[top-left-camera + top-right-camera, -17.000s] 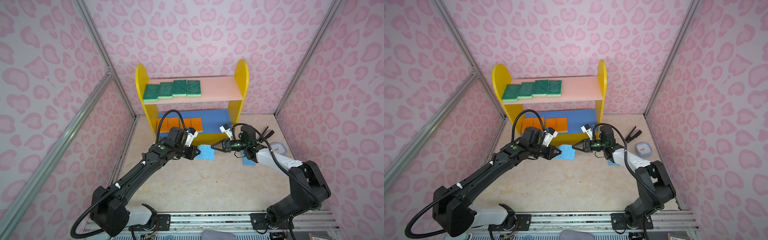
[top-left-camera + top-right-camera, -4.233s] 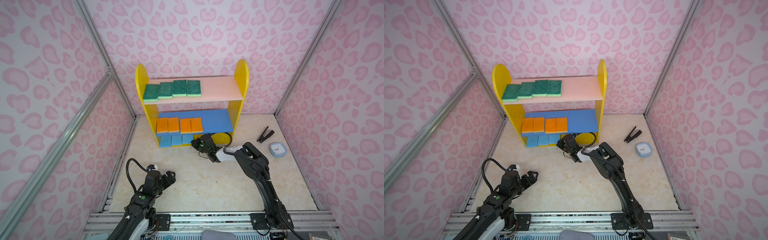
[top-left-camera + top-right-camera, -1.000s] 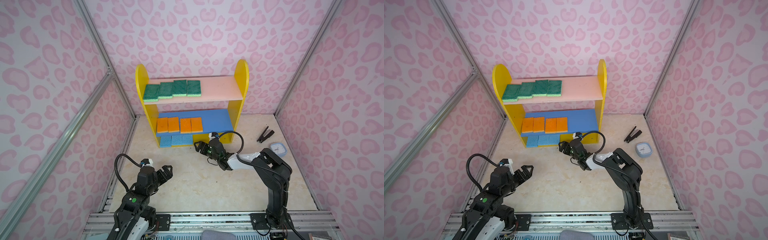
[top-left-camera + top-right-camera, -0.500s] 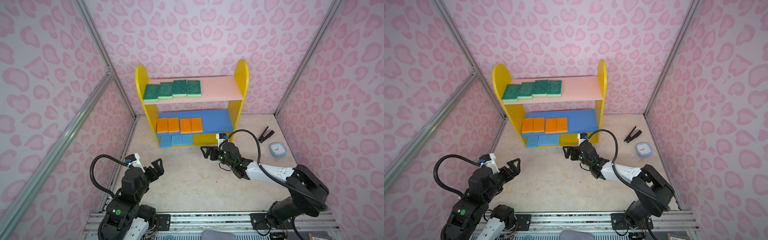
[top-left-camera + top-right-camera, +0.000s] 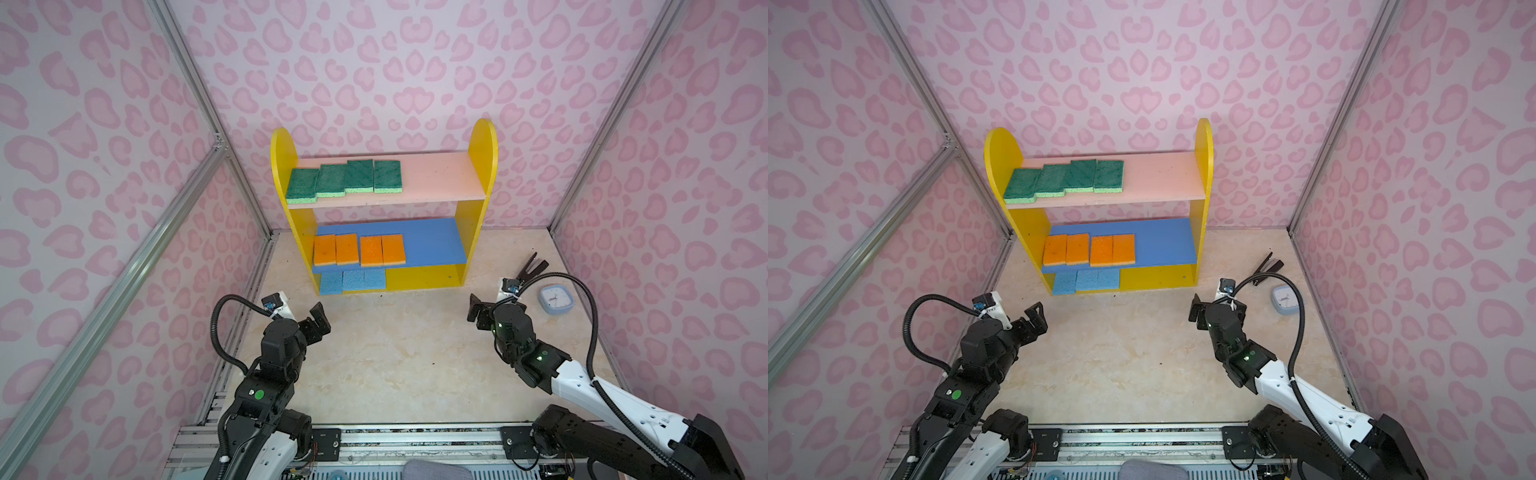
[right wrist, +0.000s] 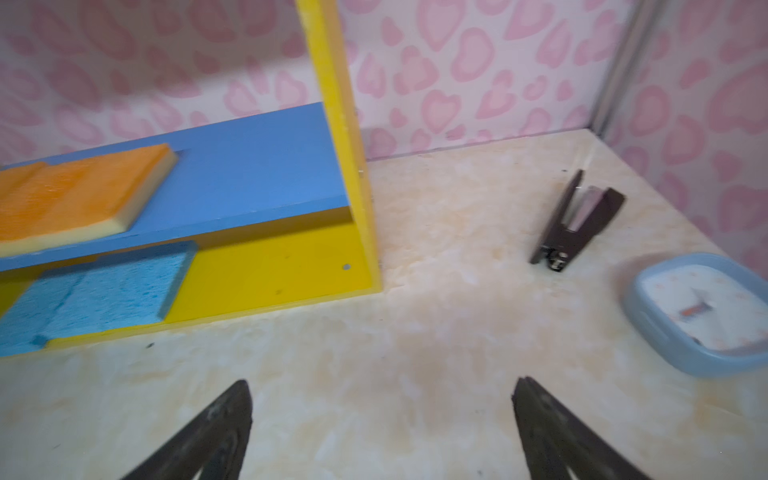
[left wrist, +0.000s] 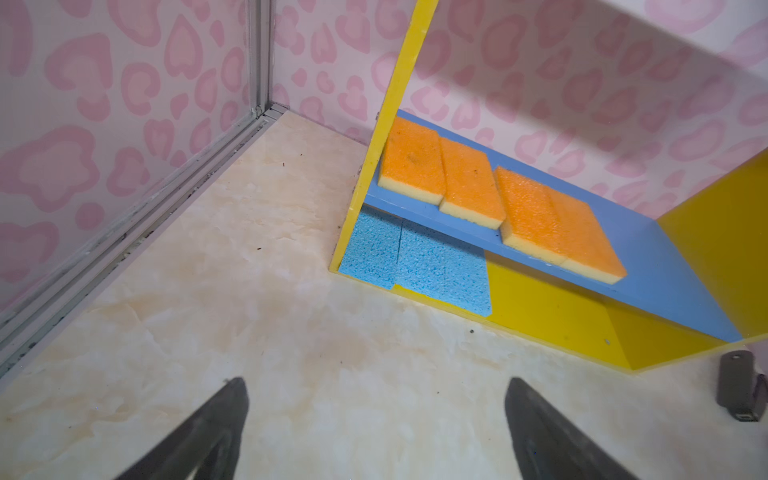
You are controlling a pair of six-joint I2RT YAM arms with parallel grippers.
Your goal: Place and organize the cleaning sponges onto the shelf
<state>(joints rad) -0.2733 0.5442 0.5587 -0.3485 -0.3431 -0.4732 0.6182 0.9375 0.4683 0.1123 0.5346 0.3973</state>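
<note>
All eleven sponges lie flat on the shelf point(image 5: 482, 166): four green point(image 5: 345, 179) along the pink board's left end, four orange point(image 5: 359, 249) on the blue board's left half, and three blue point(image 5: 353, 280) at the bottom board's left front corner. The left gripper point(image 7: 374, 380) and right gripper point(image 6: 382, 382) hover over the table's near side, jaws spread wide and empty. The sponges look light, soft and squashy, probably best pinched gently across the short sides at a front edge. Each board's right half is bare, but the gap under the blue board looks tight. The stapler point(image 5: 530, 268) and clock point(image 5: 556, 299) sit near the table's right edge.
</note>
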